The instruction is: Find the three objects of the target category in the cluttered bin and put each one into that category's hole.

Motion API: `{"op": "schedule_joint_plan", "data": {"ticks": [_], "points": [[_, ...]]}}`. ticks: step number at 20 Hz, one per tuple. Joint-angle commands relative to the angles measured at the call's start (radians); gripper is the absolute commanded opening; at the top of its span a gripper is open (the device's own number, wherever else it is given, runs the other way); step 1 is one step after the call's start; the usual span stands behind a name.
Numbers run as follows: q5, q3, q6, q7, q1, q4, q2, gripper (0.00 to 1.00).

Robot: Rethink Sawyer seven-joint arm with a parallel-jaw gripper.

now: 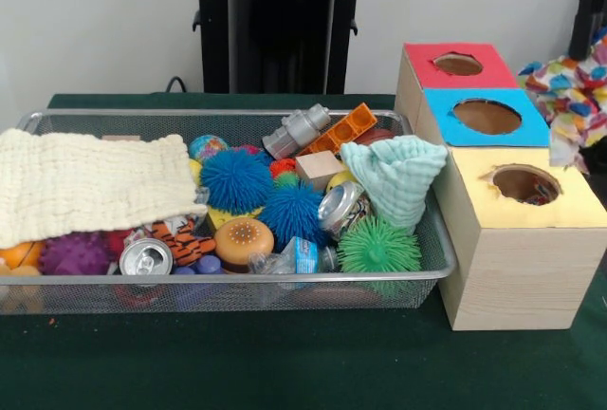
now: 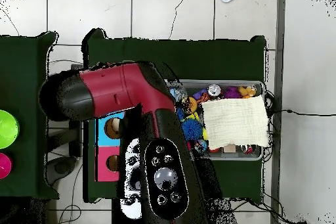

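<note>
Three holes top the wooden box (image 1: 512, 268) beside the wire bin (image 1: 432, 249) on the green worktop (image 1: 285, 363). Across the bin's one end lies a soft cream cloth (image 1: 85, 182), probably covering more. Two blue spiky balls (image 1: 235, 180) and a green spiky ball (image 1: 379, 247) look light and squashy, best pinched across the middle; the cans (image 1: 147, 256) are stiff and slippery. The arm (image 2: 125, 96) shows overhead; its fingers are closed on a spotted cloth beside the box.

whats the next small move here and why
Probably bring the held spotted cloth over the wooden box and toward one of its holes. The claw shows, but the target category isn't evident, though a cream cloth covers one end of the bin.
</note>
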Motion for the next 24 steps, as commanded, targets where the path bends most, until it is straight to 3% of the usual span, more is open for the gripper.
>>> {"op": "schedule_joint_plan", "data": {"ticks": [1,11,24], "points": [[-0.038,-0.018,-0.084,0.146,-0.043,0.066,0.120,0.00],[-0.047,-0.040,-0.190,0.147,-0.040,0.105,0.167,0.00],[-0.065,-0.093,-0.193,0.160,-0.006,0.114,0.201,0.00]]}}
